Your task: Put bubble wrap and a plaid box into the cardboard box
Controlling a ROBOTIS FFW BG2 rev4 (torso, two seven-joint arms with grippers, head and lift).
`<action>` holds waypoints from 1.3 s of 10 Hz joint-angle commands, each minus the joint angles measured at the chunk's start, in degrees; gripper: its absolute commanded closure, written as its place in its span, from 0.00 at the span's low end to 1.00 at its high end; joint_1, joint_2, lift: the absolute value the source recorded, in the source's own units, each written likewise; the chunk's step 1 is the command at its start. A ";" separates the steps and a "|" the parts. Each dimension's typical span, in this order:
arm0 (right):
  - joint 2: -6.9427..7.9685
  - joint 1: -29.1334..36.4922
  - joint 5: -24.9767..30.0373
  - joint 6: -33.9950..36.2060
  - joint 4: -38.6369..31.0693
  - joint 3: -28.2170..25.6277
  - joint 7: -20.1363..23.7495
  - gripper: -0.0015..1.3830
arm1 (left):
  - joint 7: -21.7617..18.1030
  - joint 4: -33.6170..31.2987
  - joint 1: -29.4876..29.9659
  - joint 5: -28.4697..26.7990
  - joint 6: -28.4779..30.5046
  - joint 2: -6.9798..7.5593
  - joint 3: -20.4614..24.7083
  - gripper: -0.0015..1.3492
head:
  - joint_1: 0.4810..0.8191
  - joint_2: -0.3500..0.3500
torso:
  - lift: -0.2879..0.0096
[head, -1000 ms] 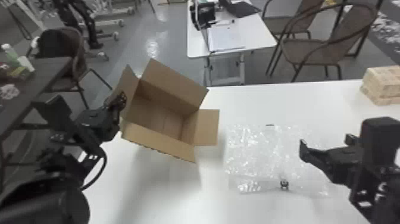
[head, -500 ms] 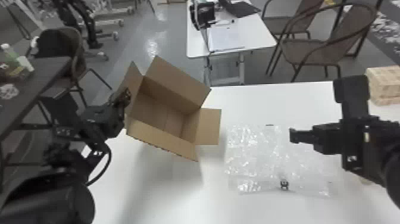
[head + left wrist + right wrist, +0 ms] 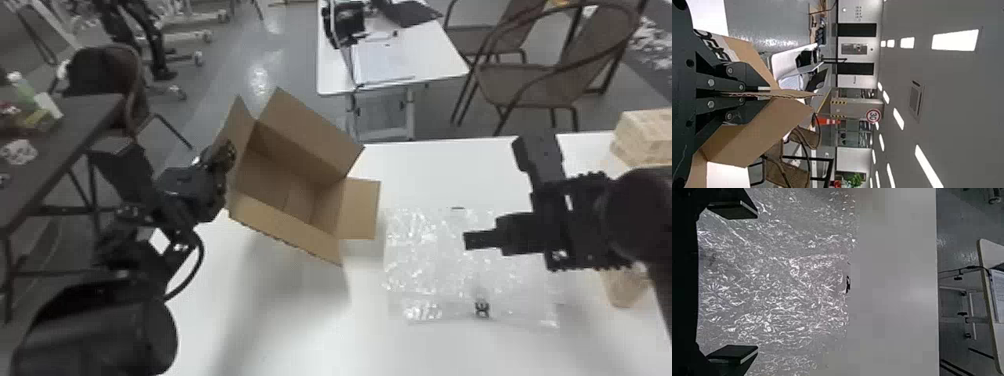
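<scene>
While the left gripper (image 3: 227, 152) pinches a flap (image 3: 236, 122) of the open cardboard box (image 3: 280, 185), the right gripper (image 3: 472, 240) hangs over bubble wrap (image 3: 425, 250), fingers spread. Wrap flat on white table (image 3: 280, 325); plaid box (image 3: 645, 135) sits near its far right corner.
</scene>
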 commanded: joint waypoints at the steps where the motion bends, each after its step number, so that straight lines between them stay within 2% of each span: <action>1: 0.72 -2.46 -0.01 -0.30 5.44 1.43 -0.70 0.07 | 0.28 0.28 -0.08 0.00 0.00 -0.15 -0.73 0.91 | 0.63 0.78 | 0.60; 4: 1.25 -6.41 -0.01 -0.57 15.11 3.54 -1.14 0.07 | 0.63 0.54 -0.17 0.09 -0.26 0.18 -1.35 0.91 | 0.63 0.78 | 0.60; 7: 1.69 -8.70 -0.36 -2.77 21.26 4.94 -1.05 0.09 | 1.95 1.07 -0.43 0.53 -1.05 1.76 -2.75 0.91 | 0.63 0.78 | 0.60; 8: 1.69 -8.87 -0.62 -3.73 22.23 5.03 -1.05 0.17 | 2.48 1.07 -0.17 0.62 -1.40 2.02 -2.84 0.91 | 0.63 0.78 | 0.60; 10: 1.69 -8.70 -3.35 -5.93 25.39 4.85 -1.05 0.56 | 2.74 1.07 0.01 0.70 -1.84 2.20 -2.93 0.91 | 0.63 0.79 | 0.60; 11: 1.60 -8.43 -4.31 -6.54 25.74 4.77 -0.97 0.70 | 2.74 1.07 0.09 0.70 -1.93 2.20 -2.93 0.91 | 0.63 0.79 | 0.60; 12: 1.60 -7.82 -4.84 -7.42 25.30 4.41 -0.97 0.79 | 2.92 1.07 0.27 0.70 -2.19 2.20 -2.93 0.91 | 0.63 0.80 | 0.60; 13: 1.60 -6.76 -6.60 -8.21 24.42 3.36 -0.97 0.79 | 3.01 1.07 0.45 0.70 -2.19 2.20 -2.93 0.91 | 0.63 0.81 | 0.60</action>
